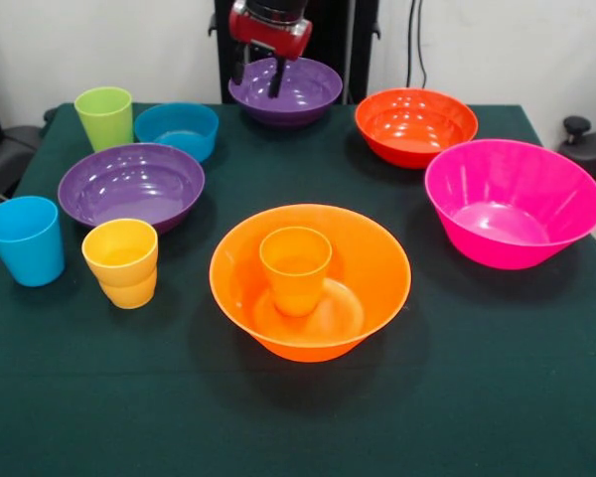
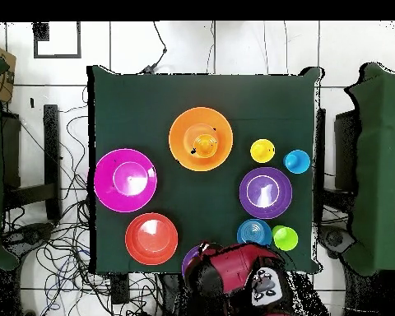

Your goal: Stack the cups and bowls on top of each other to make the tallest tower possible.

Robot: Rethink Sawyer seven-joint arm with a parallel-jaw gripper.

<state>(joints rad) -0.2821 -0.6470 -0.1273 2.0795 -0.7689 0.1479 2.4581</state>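
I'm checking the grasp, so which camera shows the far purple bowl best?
The front view: the purple bowl shows nearly whole, gripper at its rim. Overhead, the arm hides all but a sliver of it.

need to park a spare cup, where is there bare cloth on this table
Free: the wide front strip of the table below the wide orange bowl, and the middle patch between it, a purple bowl and the red-orange bowl. Crowded: the side with the yellow cup and blue cup.
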